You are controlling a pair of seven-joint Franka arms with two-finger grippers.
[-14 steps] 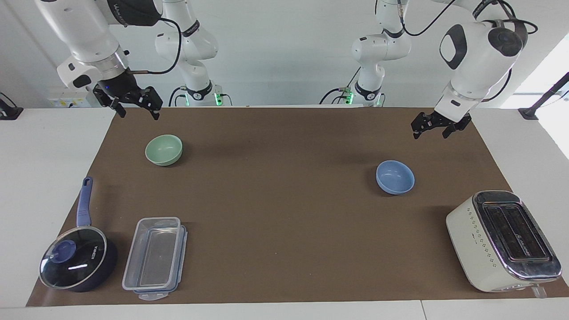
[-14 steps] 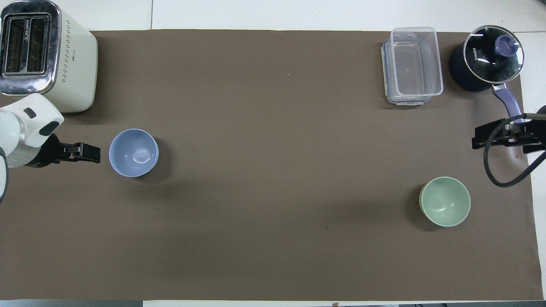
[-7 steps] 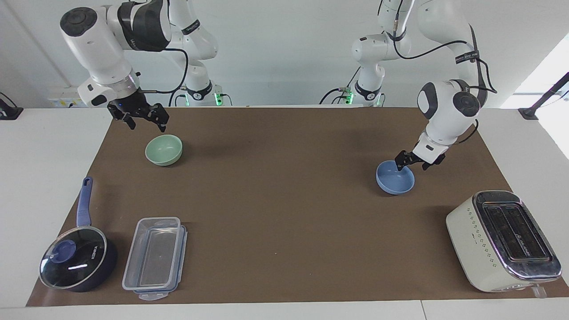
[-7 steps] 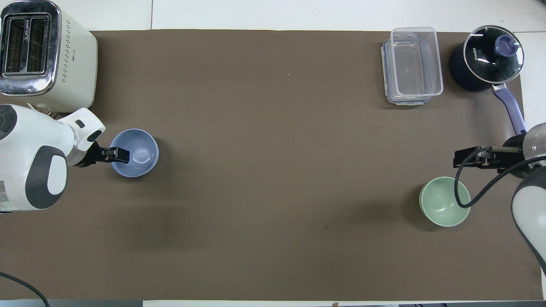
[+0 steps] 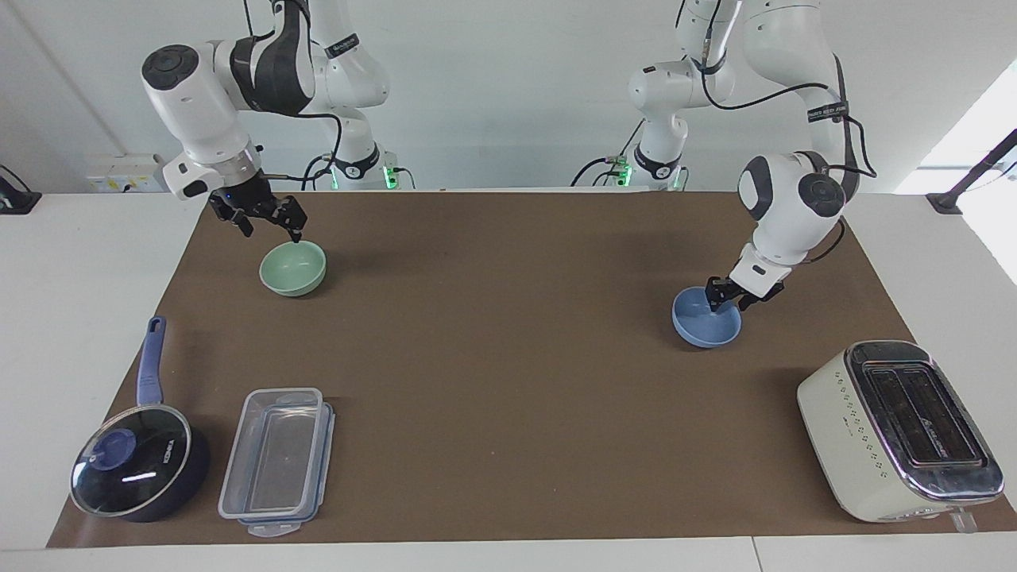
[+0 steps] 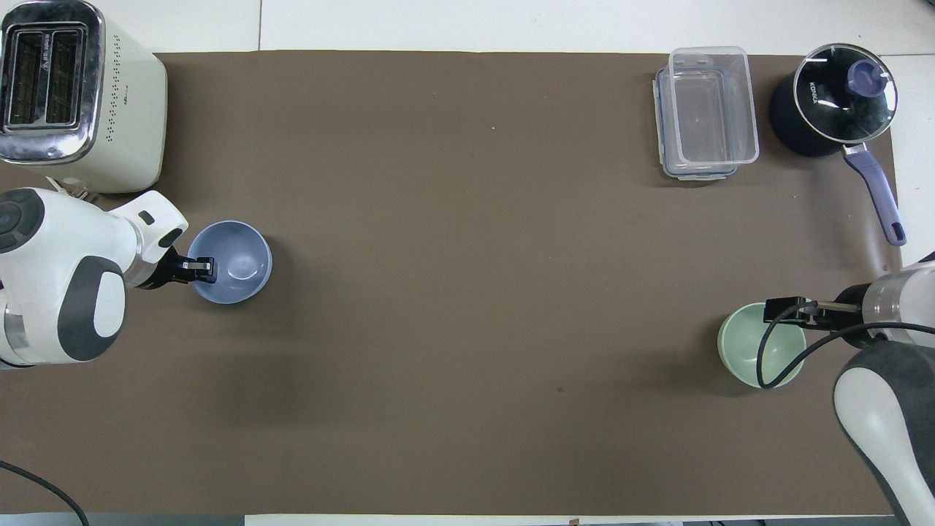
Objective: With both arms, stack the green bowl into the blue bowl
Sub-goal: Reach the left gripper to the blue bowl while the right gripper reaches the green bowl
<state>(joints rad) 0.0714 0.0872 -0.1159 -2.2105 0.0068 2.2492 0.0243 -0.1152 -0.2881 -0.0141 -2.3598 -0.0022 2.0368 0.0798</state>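
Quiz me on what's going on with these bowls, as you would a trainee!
1. True or false: the green bowl and the blue bowl stand apart, not stacked.
2. Which thing stands closest to the blue bowl? A) toaster B) saucepan C) clear container
3. Fill in: the left gripper is at the rim of the ___ bowl.

Key: 1 true; 2 A; 3 blue.

The left claw [image 5: 726, 300] covers part of the blue bowl [image 5: 705, 322] rim; its grip is too small to tell
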